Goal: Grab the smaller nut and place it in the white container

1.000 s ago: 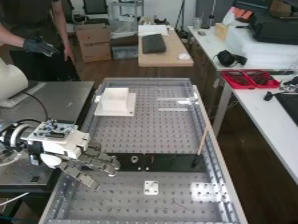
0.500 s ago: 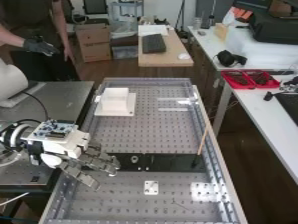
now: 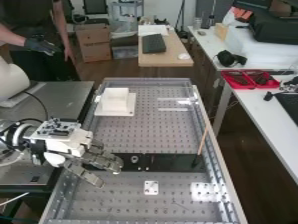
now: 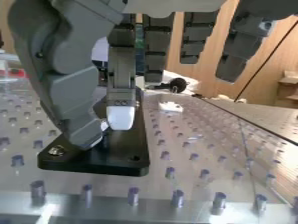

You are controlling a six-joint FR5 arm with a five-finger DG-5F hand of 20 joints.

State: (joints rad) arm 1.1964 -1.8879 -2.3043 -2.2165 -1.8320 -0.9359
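The round metallic ring, perhaps the wanted nut, lies on the black plate, toward the left edge of the desk. My dark grey hand, fingers loosely spread, has barely moved. White boxy container: far left corner.

The black plate looks smooth and faintly glossy, with a shiny metal fitting set in it. Around it, the perforated desk looks like metal with a satin sheen. Beyond the plate, the white container looks like smooth, matt plastic. Above the plate, the hand has matt, plastic-looking grey fingers.
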